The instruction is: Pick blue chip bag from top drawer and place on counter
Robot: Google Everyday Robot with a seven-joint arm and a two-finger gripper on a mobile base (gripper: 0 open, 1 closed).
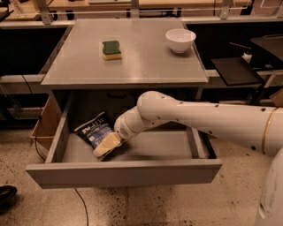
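The blue chip bag (94, 131) lies crinkled on the floor of the open top drawer (124, 173), in its left part. My gripper (106, 146) reaches down into the drawer from the right on a white arm (199, 119). It sits at the bag's lower right edge and covers part of it. I cannot tell whether it has hold of the bag. The grey counter (141, 62) is above the drawer.
A green-and-yellow sponge (111, 49) and a white bowl (180, 39) stand on the counter. A cardboard box (44, 126) sits left of the drawer. A cable (82, 207) runs over the speckled floor. Wooden benches (132, 4) stand behind.
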